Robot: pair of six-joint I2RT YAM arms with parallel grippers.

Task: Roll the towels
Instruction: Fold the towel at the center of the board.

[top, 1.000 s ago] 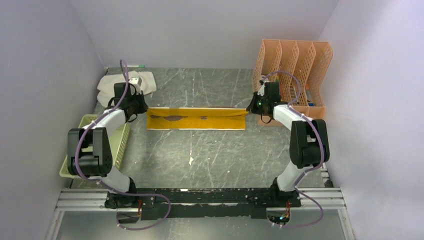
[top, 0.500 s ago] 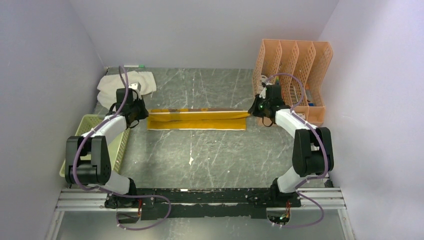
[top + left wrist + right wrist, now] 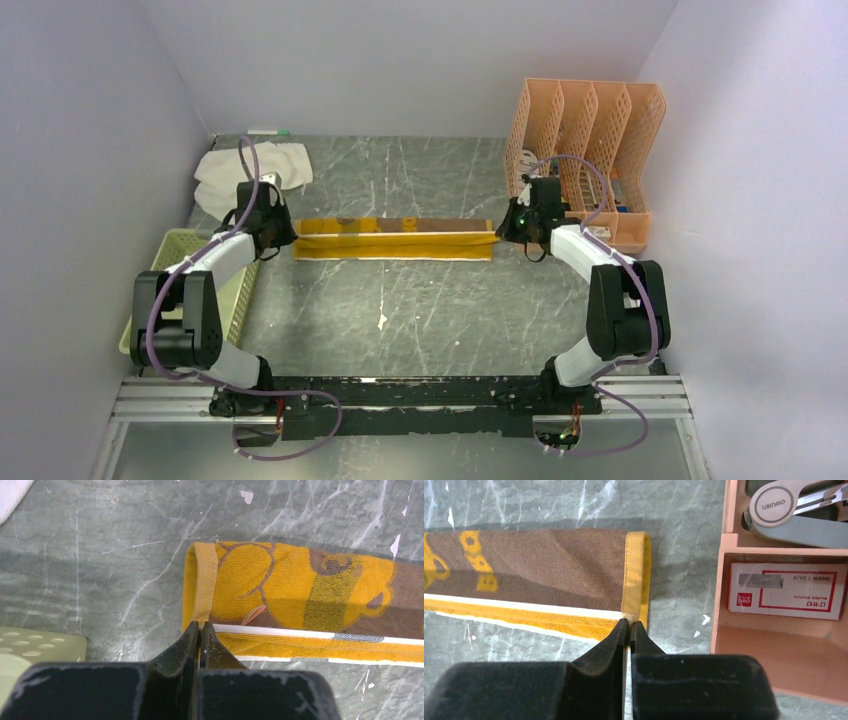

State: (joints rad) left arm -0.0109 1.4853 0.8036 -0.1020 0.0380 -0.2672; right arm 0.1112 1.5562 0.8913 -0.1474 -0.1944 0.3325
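Brown terry-cloth towel with mustard-yellow edging [image 3: 395, 238] lies mid-way on the grey marbled worktop [image 3: 420, 320], folded lengthwise into a long narrow strip that runs left to right between the 2 arms. Left hand [image 3: 200, 628] is pinched fully closed on the top layer's corner at the strip's left end. Right hand [image 3: 629, 626] is pinched closed the same way on the right-end corner, at the yellow hem. Only a thin bit of cloth sits between each pair of tips.

Cream-white cloth towel [image 3: 245, 170] sits crumpled at the far-left corner, untouched and not rolled. Pale green plastic mesh basket [image 3: 172, 248] is near-left under the left arm. Orange plastic file rack [image 3: 590, 125] is far right, close to the right hand.

Handling: the cloth looks soft, light and limp, with a grippy pile, so it likely sags and drags rather than slides. Hemmed corners look stiffest, so they're the best pinch spots. For rolling, 1 short end probably needs holding across its width, or the roll goes lopsided.
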